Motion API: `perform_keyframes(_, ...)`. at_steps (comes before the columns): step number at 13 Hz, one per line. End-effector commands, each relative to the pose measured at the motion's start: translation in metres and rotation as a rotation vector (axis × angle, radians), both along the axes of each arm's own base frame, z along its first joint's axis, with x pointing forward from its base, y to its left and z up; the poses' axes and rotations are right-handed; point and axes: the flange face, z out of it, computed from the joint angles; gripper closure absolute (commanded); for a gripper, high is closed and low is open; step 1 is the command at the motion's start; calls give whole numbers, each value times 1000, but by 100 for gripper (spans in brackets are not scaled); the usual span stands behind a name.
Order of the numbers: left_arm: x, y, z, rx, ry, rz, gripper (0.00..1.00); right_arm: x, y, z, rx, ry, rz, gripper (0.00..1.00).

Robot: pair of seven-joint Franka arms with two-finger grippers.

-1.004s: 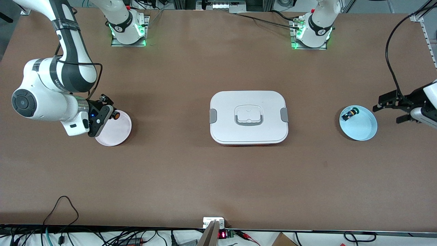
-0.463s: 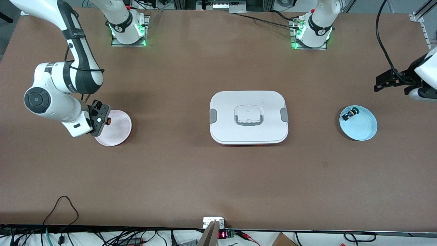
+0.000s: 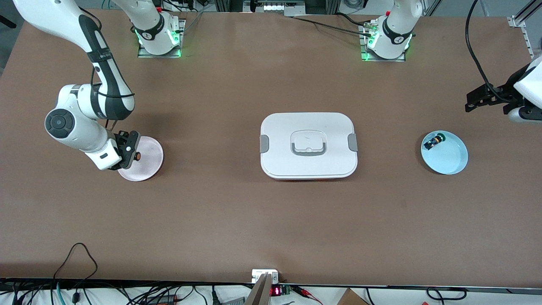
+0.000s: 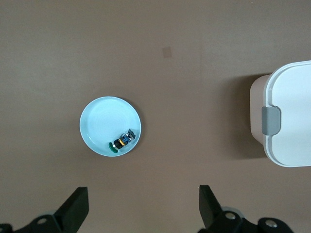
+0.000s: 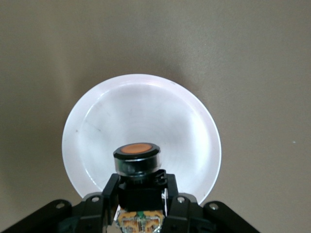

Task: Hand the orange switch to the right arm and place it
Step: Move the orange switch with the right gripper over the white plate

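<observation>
Both fingers (image 5: 109, 191) round orange switch (image 5: 136, 158).

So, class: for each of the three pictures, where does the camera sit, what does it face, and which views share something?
Front view: high across the table, facing both bases; shows both arms, the right claw holding the orange switch over the pink plate.
Left wrist view: looks down past the open left claw at the blue plate and white box.
Right wrist view: looks down past the shut claw at the pink plate.
All share something with the front view.
</observation>
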Motion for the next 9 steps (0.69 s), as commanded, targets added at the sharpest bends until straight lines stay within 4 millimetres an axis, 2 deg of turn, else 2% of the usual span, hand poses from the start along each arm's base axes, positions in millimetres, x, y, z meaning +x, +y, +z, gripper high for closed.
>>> perform_keyframes(1, 1, -1, -1, 10, 0, 2, 0, -10, -1, -21, 0, -21, 31, 82)
perform_keyframes(3, 1, 1, -1, -29, 2, 18, 0, -18, 0, -39, 5, -39, 35, 82)
perform_keyframes(9, 2, 7, -4, -31, 10, 24, 0, -34, 2, -71, 13, -45, 45, 81)
